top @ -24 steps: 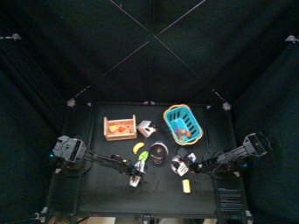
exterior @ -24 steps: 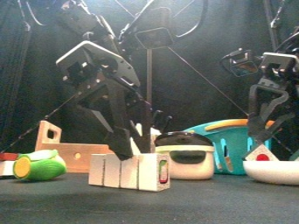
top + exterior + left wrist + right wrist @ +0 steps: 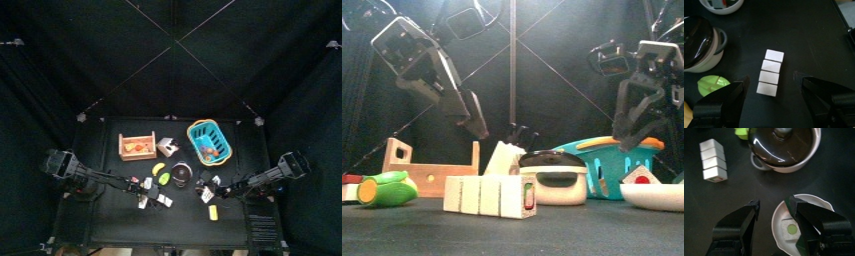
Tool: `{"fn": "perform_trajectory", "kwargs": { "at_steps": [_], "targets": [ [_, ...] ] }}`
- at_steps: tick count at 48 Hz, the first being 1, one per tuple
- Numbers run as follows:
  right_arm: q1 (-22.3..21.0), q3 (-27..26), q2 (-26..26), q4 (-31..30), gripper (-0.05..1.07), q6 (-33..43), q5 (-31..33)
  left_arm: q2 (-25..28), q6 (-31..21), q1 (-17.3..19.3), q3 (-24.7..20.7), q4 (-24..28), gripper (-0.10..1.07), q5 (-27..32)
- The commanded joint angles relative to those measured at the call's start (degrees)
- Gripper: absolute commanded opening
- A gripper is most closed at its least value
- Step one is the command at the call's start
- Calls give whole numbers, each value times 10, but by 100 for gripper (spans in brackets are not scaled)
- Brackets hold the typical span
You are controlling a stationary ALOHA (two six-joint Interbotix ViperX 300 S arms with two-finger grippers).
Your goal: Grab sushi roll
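Sushi roll (image 3: 790,229) is seen lying in a white bowl (image 3: 821,204), just beside the lidded rice cooker (image 3: 784,149), away from the white block row (image 3: 769,72) on the cooker's other side. Right gripper (image 3: 773,208) is held spread wide above the bowl's rim, nothing pinched. Left gripper (image 3: 773,81) is held spread above the block row, empty. Green toy (image 3: 386,188) and wooden crate (image 3: 425,168) lie beyond the blocks from the cooker; a blue basket (image 3: 207,141) stands behind it.
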Motion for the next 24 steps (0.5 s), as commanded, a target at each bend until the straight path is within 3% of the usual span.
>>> {"fn": "perform_trajectory", "kwargs": {
  "at_steps": [1,10,24],
  "targets": [
    [0,-30,-3,-17,86,-6,-17,-34,1,18,21,-17,102,-40],
    [-1,-76,25,-41,87,-8,-33,-85,1,59,71,-28,102,-95],
    [1,-156,103,-69,87,-10,-34,-160,2,115,132,-45,102,-106]
  ]
}}
